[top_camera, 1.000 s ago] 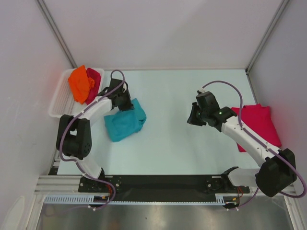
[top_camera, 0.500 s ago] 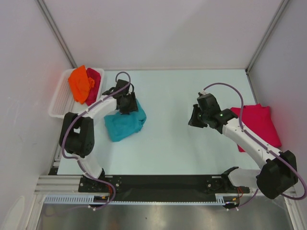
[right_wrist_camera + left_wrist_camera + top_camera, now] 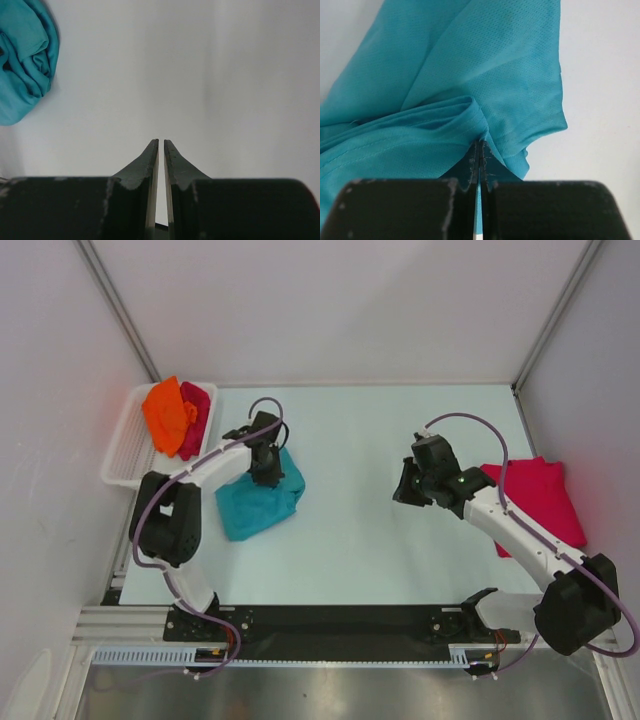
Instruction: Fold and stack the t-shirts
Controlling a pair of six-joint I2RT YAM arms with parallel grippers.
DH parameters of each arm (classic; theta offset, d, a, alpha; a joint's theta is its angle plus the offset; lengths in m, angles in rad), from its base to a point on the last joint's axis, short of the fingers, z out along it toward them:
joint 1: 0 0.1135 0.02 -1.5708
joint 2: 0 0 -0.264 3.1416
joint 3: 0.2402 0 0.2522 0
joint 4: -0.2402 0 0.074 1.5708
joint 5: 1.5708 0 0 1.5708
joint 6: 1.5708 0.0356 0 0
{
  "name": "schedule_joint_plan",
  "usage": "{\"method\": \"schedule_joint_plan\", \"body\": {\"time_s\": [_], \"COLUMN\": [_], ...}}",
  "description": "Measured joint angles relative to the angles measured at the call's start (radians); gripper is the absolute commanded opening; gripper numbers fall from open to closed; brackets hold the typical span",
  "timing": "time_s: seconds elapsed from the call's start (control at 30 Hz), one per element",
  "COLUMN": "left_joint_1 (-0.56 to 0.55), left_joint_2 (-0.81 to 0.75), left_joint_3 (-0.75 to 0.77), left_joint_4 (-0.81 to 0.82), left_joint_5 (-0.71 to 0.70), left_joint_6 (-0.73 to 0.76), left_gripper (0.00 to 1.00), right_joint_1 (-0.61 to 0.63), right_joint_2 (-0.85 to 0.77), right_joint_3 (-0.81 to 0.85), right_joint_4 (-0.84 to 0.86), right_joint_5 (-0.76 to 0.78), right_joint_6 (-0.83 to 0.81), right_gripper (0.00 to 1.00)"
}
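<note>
1. Top view: the left gripper (image 3: pixel 266 470) is on the middle of the teal shirt (image 3: pixel 255 508), on the left of the table (image 3: pixel 350 440). The right gripper (image 3: pixel 408 486) is over bare table. A pink shirt (image 3: pixel 545 495) lies far right. An orange shirt (image 3: pixel 165 412) and a 2nd pink shirt (image 3: pixel 196 412) sit in the basket (image 3: pixel 122 455).
2. Left wrist: the left gripper (image 3: pixel 479 145) is squeezed together on a fold of the teal shirt (image 3: pixel 495 75).
3. Right wrist: the right gripper (image 3: pixel 161 142) is almost together and holds nothing. The teal shirt (image 3: pixel 22 60) is far left.
</note>
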Motion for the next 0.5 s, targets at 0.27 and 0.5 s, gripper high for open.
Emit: {"method": "schedule_joint_plan", "body": {"time_s": [0.27,0.5], "left_joint_1": [-0.007,-0.032], "left_joint_2": [-0.257,-0.575], "left_joint_3": [-0.059,-0.136], "left_joint_4": [-0.052,-0.115], "left_joint_5": [-0.034,-0.037], "left_joint_6": [-0.019,-0.065], "left_gripper": [0.00,0.00], "right_joint_1": [-0.001,0.000], "right_joint_2": [0.030,0.122], "right_joint_3": [-0.001,-0.002], "right_joint_4": [0.037,0.084], "right_joint_5": [-0.014,-0.045], "right_joint_6": [0.000,0.000], "right_gripper": [0.14,0.18]}}
